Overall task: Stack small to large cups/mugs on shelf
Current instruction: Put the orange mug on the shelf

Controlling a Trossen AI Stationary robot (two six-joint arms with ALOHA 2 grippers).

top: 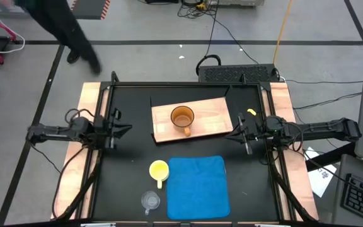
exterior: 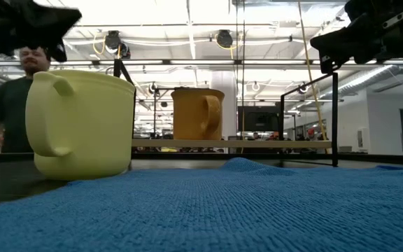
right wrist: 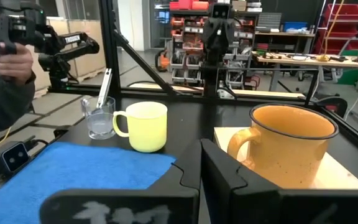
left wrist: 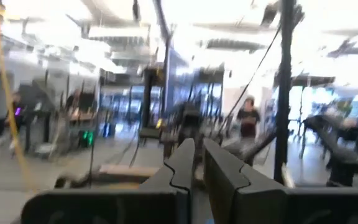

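The amber-brown mug (top: 182, 118) stands upright on the light-wood shelf (top: 213, 113) at the table's middle far part, and it also shows in the right wrist view (right wrist: 291, 146). The yellow mug (top: 159, 170) stands on the black table by the left edge of the blue cloth (top: 197, 186). The clear cup (top: 150, 200) stands near the front edge. My left gripper (top: 127, 129) is shut and empty, left of the shelf. My right gripper (top: 228, 136) is shut and empty, at the shelf's right near corner.
A black frame post (exterior: 335, 119) stands at the table's far right. A person (top: 68, 31) moves on the floor beyond the far left corner, and a sleeve and hand (right wrist: 5, 68) show in the right wrist view. Bare black table (top: 125, 164) lies left of the yellow mug.
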